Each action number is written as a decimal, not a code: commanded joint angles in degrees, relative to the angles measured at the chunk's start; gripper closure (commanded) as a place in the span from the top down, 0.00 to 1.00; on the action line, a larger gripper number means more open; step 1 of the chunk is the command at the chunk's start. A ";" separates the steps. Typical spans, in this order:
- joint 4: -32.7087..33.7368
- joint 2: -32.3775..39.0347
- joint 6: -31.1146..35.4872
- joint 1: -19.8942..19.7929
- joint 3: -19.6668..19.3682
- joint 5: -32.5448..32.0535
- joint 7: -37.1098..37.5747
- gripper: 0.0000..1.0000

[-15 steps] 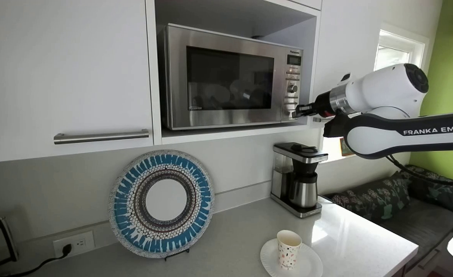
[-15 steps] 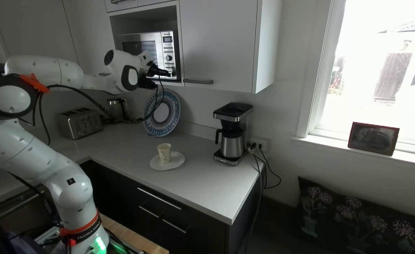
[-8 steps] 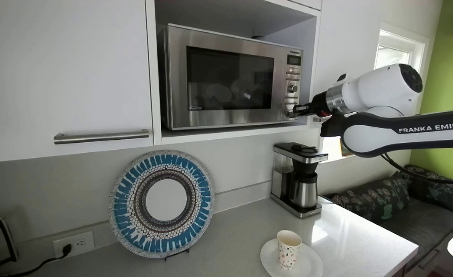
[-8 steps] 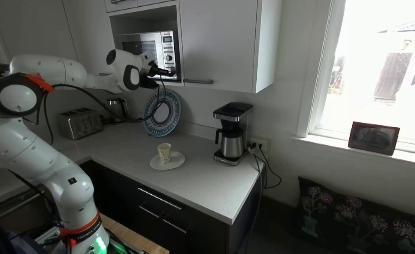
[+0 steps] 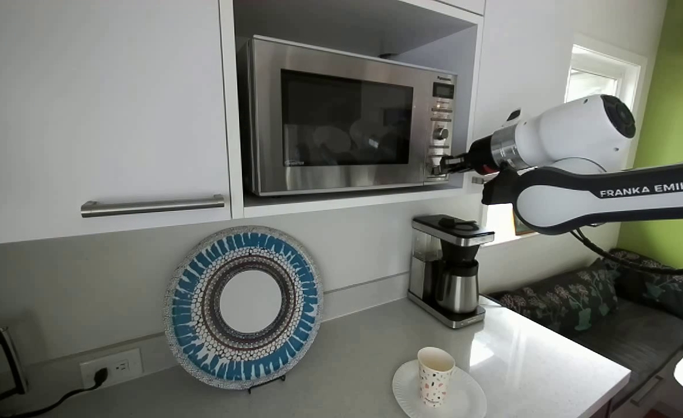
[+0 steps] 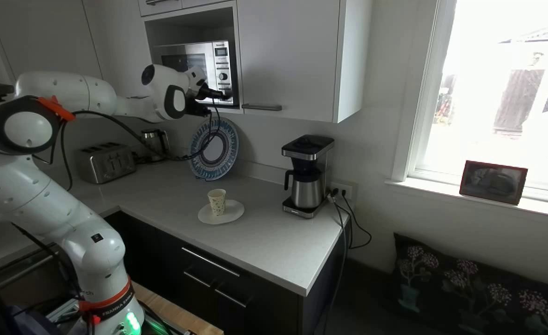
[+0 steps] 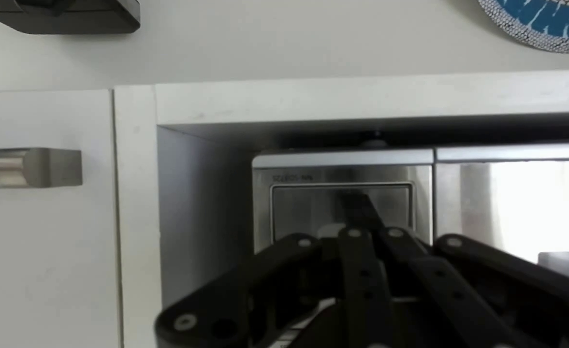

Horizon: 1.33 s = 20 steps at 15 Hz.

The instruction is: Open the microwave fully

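The stainless-steel microwave (image 5: 347, 116) sits in a cabinet niche with its dark-windowed door shut. It also shows in an exterior view (image 6: 190, 60), partly hidden by my arm, and upside down in the wrist view (image 7: 463, 193). My gripper (image 7: 357, 200) is shut and empty, with its fingertips in front of the large rectangular button (image 7: 294, 208) at the bottom of the control panel. In both exterior views the gripper (image 5: 443, 168) (image 6: 226, 97) reaches the panel's lower end. I cannot tell whether the tips touch the button or press it in.
A cabinet handle (image 7: 28, 167) and the niche's side wall (image 7: 187, 203) are beside the gripper. Below stand a coffee maker (image 5: 448, 273), a round decorated plate (image 5: 181, 313) and a paper cup (image 5: 436, 377) on a paper plate (image 5: 472, 400). A toaster (image 6: 105, 163) stands on the counter.
My gripper has moved only very slightly towards the microwave's lower control panel, slowing in the last half second. The microwave door has not moved.
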 commanded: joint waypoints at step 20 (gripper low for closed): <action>4.89 3.82 -2.86 -6.80 6.39 1.27 16.71 0.27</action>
